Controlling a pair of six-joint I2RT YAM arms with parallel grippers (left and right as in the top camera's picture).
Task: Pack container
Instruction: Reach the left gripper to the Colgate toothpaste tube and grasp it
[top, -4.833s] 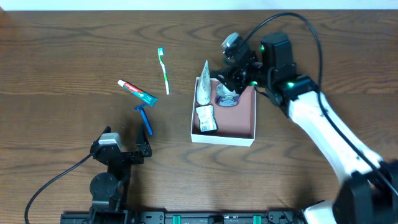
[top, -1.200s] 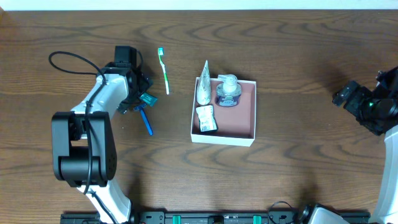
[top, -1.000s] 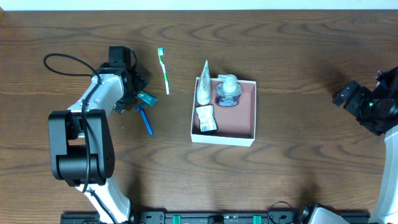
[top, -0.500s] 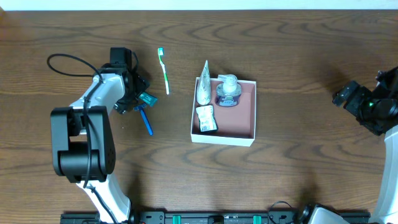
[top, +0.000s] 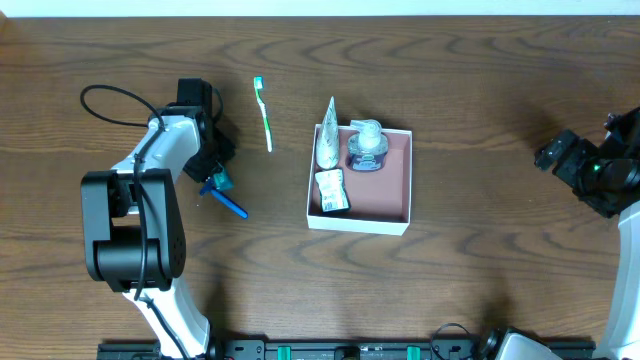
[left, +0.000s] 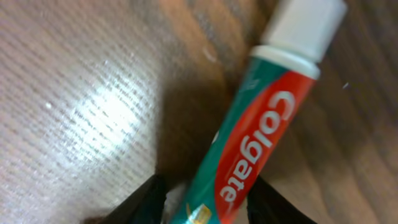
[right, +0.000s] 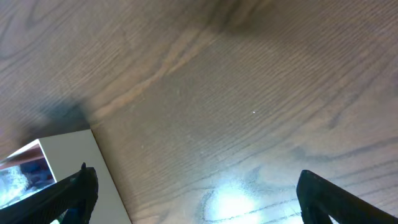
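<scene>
The container (top: 396, 178), a white square box with a pinkish-brown inside, stands mid-table holding a white tube (top: 327, 138), a clear soap bottle (top: 367, 148) and a small packet (top: 332, 191). Its corner (right: 62, 171) shows in the right wrist view. At the left, my left gripper (top: 211, 166) is shut on a red and green Colgate toothpaste tube (left: 261, 130), black fingers (left: 148, 199) on either side of it. The tube's teal end (top: 217, 181) shows below the gripper. My right gripper (top: 572, 162) hangs open over bare wood at the far right, nothing between its fingers (right: 78, 186).
A green toothbrush (top: 264, 112) lies left of the container. A blue razor (top: 229, 203) lies just below the left gripper, close to the toothpaste. The left arm's black cable (top: 105, 95) loops over the table at the far left.
The left gripper's jaws have closed on the toothpaste. The tube's teal end has swung from pointing right to pointing down towards the razor. The right arm has not moved.
</scene>
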